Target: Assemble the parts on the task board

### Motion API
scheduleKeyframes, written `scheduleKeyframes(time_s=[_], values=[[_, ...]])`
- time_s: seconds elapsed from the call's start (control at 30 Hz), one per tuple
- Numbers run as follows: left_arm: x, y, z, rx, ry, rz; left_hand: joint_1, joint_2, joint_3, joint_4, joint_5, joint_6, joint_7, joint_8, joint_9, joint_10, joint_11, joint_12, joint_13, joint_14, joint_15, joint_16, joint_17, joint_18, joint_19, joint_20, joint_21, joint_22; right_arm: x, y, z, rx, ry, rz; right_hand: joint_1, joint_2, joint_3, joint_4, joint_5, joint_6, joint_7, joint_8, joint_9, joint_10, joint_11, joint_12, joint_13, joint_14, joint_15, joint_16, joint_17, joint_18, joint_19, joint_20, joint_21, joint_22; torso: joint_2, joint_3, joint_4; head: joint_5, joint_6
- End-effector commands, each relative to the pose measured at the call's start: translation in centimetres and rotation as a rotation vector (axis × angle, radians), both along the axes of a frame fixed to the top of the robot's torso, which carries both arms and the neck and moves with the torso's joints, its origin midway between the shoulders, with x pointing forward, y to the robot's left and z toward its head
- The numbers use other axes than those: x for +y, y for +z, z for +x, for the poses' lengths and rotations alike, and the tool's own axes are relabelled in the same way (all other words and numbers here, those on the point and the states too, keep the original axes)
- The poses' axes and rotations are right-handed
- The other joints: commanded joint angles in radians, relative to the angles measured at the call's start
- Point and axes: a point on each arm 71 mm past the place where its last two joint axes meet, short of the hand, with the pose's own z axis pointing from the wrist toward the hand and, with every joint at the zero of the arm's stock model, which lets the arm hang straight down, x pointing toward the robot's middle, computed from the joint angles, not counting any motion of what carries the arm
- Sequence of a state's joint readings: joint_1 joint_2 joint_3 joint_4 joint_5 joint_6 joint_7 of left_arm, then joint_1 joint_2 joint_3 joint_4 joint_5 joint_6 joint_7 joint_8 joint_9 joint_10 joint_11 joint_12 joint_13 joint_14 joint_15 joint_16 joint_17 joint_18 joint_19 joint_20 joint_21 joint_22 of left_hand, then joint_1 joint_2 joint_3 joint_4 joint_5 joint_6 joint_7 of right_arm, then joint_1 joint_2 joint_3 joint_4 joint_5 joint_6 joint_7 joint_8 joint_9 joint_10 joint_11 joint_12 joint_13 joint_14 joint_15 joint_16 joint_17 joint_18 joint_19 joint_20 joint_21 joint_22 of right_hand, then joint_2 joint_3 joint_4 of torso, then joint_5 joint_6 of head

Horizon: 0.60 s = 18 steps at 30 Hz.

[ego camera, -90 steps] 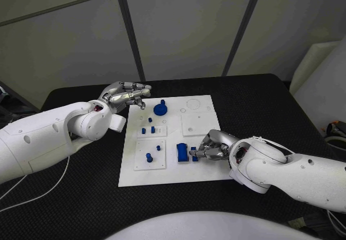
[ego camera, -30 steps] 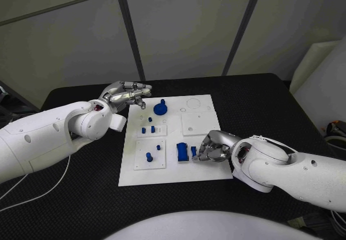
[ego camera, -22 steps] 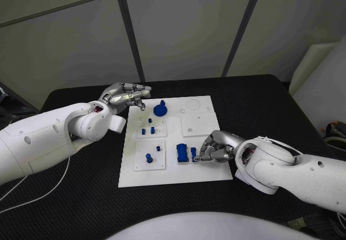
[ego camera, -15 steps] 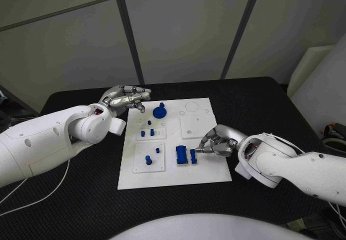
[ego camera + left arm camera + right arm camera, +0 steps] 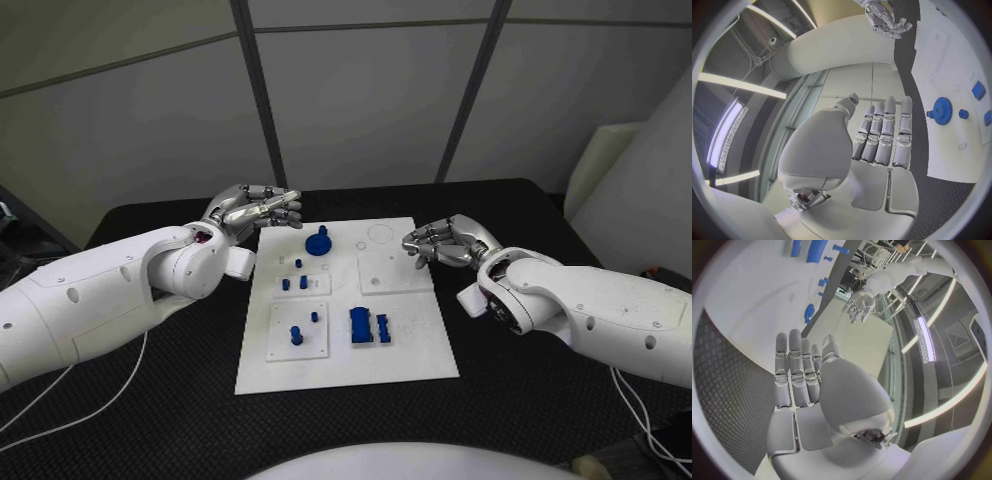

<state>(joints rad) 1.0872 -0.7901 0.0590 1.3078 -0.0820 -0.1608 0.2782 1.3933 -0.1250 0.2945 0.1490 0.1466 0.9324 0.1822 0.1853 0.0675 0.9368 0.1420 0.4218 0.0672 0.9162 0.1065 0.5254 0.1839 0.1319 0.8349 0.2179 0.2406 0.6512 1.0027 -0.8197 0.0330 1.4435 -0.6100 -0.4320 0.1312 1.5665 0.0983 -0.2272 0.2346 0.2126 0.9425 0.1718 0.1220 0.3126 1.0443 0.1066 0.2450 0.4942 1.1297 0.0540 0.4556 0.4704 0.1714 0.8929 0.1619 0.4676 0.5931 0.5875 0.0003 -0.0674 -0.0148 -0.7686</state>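
I see both hands released, fingers apart: left hand (image 5: pixel 254 208) beside the task board (image 5: pixel 346 355); right hand (image 5: pixel 449 241) over its far corner; small parts (image 5: pixel 362 325) indistinct.

Both robot hands flank task board (image 5: pixel 411 345), board open from above, parts (image 5: pixel 362 325) low

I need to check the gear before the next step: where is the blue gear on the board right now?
In the head view the blue gear sits at the task board's far left corner, just right of the left hand.
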Motion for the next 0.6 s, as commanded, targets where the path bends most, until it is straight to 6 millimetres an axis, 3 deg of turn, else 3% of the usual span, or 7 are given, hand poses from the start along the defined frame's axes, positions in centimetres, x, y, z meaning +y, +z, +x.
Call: scheduleKeyframes(time_s=[0.03, 0.17, 0.27, 0.4, 0.6], values=[[0.8, 0.2, 0.6, -0.046, 0.124, -0.064, 0.014, 0.009, -0.014, 0.008, -0.006, -0.004, -0.004, -0.015, -0.001, 0.026, 0.007, -0.062, -0.005, 0.006, 0.015, -0.108, -0.037, 0.052, -0.043, 0.023, -0.068, -0.071, -0.3, 0.0, 1.5, -0.037, -0.033, 0.191, 0.022, 0.002, -0.004, 0.002, -0.009, 0.005, 0.008, -0.027, -0.030, 0.013, 0.018, -0.057, -0.103, -0.051, 0.028, -0.128, -0.076, 0.000, -0.040, 0.027, -0.089, -0.063, -0.028, -0.0065, -0.0150, 0.013, 0.022], [1.4, -0.5, 1.2, -0.060, 0.209, -0.077, 0.022, 0.012, -0.032, 0.020, -0.006, -0.009, -0.021, -0.044, -0.003, 0.041, 0.029, -0.149, -0.005, -0.010, 0.041, -0.235, -0.077, 0.051, -0.101, 0.050, -0.143, -0.157, -0.3, -0.9, 3.3, -0.049, -0.063, 0.227, 0.025, 0.012, -0.003, -0.009, -0.010, 0.015, 0.018, -0.057, -0.080, 0.033, 0.027, -0.116, -0.241, -0.060, 0.055, -0.261, -0.179, 0.011, -0.043, 0.063, -0.195, -0.149, -0.039, -0.0071, -0.0203, 0.029, 0.039], [1.7, -1.4, 1.5, -0.061, 0.268, -0.079, 0.026, 0.017, -0.049, 0.022, -0.006, -0.018, -0.035, -0.066, -0.003, 0.030, 0.044, -0.199, -0.005, -0.029, 0.057, -0.297, -0.101, 0.051, -0.136, 0.065, -0.174, -0.200, 0.1, -1.5, 4.3, -0.055, -0.069, 0.249, 0.016, 0.007, -0.005, -0.033, -0.013, 0.009, 0.019, -0.057, -0.120, 0.043, 0.036, -0.147, -0.321, -0.043, 0.064, -0.325, -0.242, 0.017, -0.021, 0.072, -0.257, -0.208, -0.045, -0.0045, -0.0237, 0.035, 0.054], [2.0, -2.7, 1.8, -0.062, 0.329, -0.072, 0.030, 0.028, -0.076, 0.022, -0.005, -0.022, -0.040, -0.093, -0.002, 0.005, 0.042, -0.263, -0.005, -0.048, 0.058, -0.366, -0.120, 0.048, -0.180, 0.072, -0.177, -0.253, 0.9, -2.0, 5.2, -0.061, -0.063, 0.269, -0.006, 0.017, 0.000, -0.057, -0.013, 0.009, 0.022, -0.059, -0.159, 0.045, 0.041, -0.172, -0.387, -0.028, 0.069, -0.375, -0.300, 0.014, 0.005, 0.079, -0.312, -0.264, -0.046, -0.0008, -0.0252, 0.042, 0.070], [1.7, -4.4, 1.6, -0.047, 0.364, -0.068, 0.036, 0.040, -0.096, 0.020, -0.004, -0.017, -0.036, -0.111, -0.002, 0.003, 0.037, -0.299, -0.005, -0.045, 0.056, -0.406, -0.121, 0.048, -0.186, 0.073, -0.174, -0.288, 1.9, -2.3, 5.9, -0.069, -0.046, 0.274, -0.025, 0.022, 0.004, -0.080, -0.014, 0.013, 0.022, -0.059, -0.189, 0.053, 0.044, -0.179, -0.427, -0.009, 0.068, -0.391, -0.347, 0.014, 0.050, 0.076, -0.340, -0.304, -0.037, 0.0005, -0.0251, 0.044, 0.090]])
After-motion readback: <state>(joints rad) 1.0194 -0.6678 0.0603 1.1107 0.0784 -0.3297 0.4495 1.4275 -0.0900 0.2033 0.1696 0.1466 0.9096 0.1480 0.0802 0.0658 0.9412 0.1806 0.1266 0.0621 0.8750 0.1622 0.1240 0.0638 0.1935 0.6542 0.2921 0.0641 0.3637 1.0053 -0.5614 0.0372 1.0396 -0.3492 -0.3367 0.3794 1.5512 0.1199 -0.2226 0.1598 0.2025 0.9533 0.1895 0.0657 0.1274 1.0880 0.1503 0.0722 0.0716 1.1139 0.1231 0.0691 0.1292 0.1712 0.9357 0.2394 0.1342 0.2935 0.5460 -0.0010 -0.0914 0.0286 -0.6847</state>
